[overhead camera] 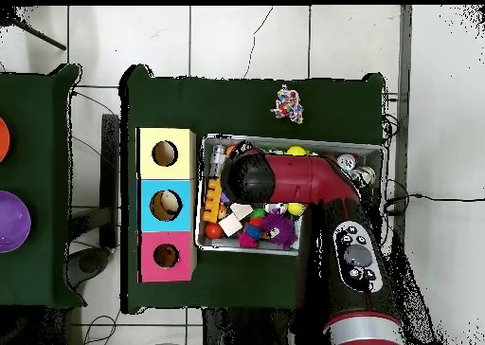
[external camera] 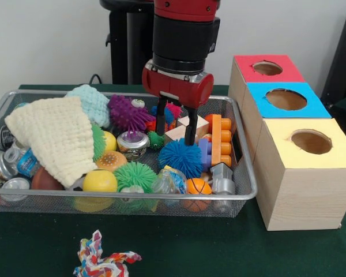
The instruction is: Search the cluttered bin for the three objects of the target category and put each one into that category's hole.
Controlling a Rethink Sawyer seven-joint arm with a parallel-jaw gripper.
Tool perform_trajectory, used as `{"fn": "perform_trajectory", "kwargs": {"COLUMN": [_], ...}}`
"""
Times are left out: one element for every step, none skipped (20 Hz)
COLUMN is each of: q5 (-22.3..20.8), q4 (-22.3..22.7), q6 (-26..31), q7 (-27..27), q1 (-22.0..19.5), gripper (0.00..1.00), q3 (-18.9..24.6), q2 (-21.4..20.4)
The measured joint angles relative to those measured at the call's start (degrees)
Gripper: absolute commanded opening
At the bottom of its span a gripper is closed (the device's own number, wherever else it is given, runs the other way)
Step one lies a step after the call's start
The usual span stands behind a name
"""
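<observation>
1. Green-topped table (external camera: 179, 248): wire bin (external camera: 245, 193) of toys, cans and blocks.
2. Gripper (external camera: 176, 134): fingers apart, above the blue spiky ball.
3. Three-hole box (external camera: 300, 151) beside bin.

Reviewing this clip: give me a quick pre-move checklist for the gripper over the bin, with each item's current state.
1. Gripper open: ok, its two fingers stand apart.
2. Gripper empty: ok, nothing hangs between the fingers.
3. Gripper above a graspable item: ok, it stands over the blue spiky ball, beside the wooden blocks.
4. Contact with the ball: cannot tell from these views.
5. Holes unobstructed: ok, the red box, blue box and yellow box tops are open.
6. Cream cloth covering bin items: not ok, it hides what lies beneath.
</observation>
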Motion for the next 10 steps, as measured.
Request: {"fn": "perform_trajectory", "kwargs": {"q5": [0.0,0.0,-0.1,-0.1,-0.1,-0.2,-0.2,-0.2,-0.2,-0.2], "q4": [0.0,0.0,0.0,0.0,0.0,0.0,0.0,0.0,0.0,0.0], "q6": [0.0,0.6,0.9,1.2,2.0,2.6,3.0,4.0,5.1,5.5], "q7": [0.0,0.0,0.0,0.0,0.0,0.0,0.0,0.0,0.0,0.0], "q1": [0.0,-0.7,-1.0,-1.3,-1.9,-2.2,-2.4,-2.8,-3.2,-3.2], "gripper": [1.00,1.00,1.00,1.00,1.00,1.00,1.00,1.00,1.00,1.00], "q3": [0.0,0.8,1.1,1.3,1.8,2.1,2.2,2.6,2.9,3.0], "q2": [0.0,-0.3,-0.4,-0.5,-0.8,-1.0,-1.1,-1.3,-1.4,-1.4]}}
